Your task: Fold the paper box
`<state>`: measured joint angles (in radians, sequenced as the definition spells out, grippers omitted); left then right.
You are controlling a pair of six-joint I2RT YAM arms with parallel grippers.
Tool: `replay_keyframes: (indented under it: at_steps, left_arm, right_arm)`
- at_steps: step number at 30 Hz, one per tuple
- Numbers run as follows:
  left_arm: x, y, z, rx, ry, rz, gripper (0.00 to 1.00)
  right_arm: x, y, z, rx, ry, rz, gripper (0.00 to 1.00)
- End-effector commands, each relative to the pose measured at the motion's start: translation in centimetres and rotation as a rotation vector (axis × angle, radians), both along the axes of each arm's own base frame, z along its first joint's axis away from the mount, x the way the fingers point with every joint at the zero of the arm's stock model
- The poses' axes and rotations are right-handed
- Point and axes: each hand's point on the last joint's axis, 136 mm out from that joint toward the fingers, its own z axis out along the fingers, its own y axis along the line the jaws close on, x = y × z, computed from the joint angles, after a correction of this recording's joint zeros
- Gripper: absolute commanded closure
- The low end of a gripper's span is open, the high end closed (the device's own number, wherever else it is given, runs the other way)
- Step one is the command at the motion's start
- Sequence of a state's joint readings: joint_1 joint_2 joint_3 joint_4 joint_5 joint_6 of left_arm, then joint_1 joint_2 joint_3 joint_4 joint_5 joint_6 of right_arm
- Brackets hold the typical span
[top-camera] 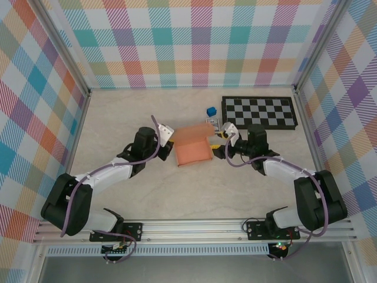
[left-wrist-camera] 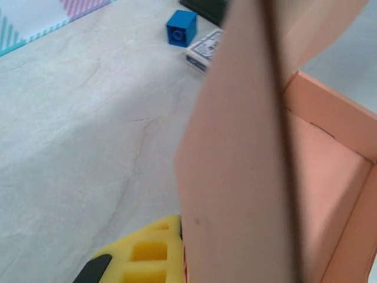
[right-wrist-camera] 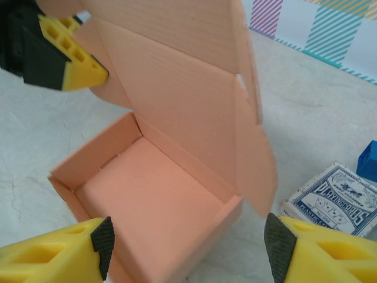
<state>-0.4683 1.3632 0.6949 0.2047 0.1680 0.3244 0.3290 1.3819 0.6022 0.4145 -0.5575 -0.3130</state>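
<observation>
Card pack (right-wrist-camera: 333, 199) behind paper box (top-camera: 193, 153)

The paper box (right-wrist-camera: 171, 118) is matt, finely ribbed cardboard; the table (left-wrist-camera: 76, 118) smooth, stone-patterned.

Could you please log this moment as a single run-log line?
paper box: tray formed, lid raised | left gripper: at lid, grip unclear | right gripper: open, near tray
</observation>
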Motion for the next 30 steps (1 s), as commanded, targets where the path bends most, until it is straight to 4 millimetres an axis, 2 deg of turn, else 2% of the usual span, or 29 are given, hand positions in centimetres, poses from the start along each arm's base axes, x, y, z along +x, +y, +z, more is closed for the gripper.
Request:
replay_keyframes:
  at_steps: [1,5,8,12,15,21,22,26,30]
  left_arm:
    - [-1.4,-0.9,0.7,-0.011,0.019,-0.173,0.96]
    - [-1.4,-0.4,0.8,-0.011,0.019,-0.193,0.96]
    - [-1.7,-0.7,1.1,-0.036,0.019,-0.234,0.96]
    - [-1.7,-1.1,1.0,-0.047,0.035,-0.249,0.96]
    - [-2.2,-1.4,1.0,-0.044,0.035,-0.291,0.96]
    - [-0.8,-0.3,0.6,-0.021,0.075,-0.181,0.96]
    - [-0.5,-0.1,0.6,-0.017,0.079,-0.154,0.97]
    - [0.3,0.9,0.0,0.015,0.081,-0.089,0.97]
    - [0.1,0.8,-0.2,0.015,0.081,-0.097,0.97]
  right_arm:
    - [0.0,0.4,0.0,-0.035,-0.052,0.049,0.29]
    - [-0.8,0.7,0.0,-0.035,-0.061,0.103,0.29]
    - [-1.1,1.1,-0.3,-0.055,-0.045,0.132,0.33]
    - [-1.3,1.7,-0.6,-0.08,-0.04,0.155,0.44]
    - [-1.2,2.1,-0.8,-0.093,-0.044,0.154,0.47]
    - [-0.9,2.8,-0.7,-0.086,-0.029,0.118,0.7]
    - [-0.7,2.9,-0.8,-0.091,-0.027,0.088,0.71]
    - [-0.3,2.3,-1.0,-0.068,-0.025,-0.048,0.65]
    - [-0.8,2.3,-1.1,-0.061,-0.02,-0.038,0.67]
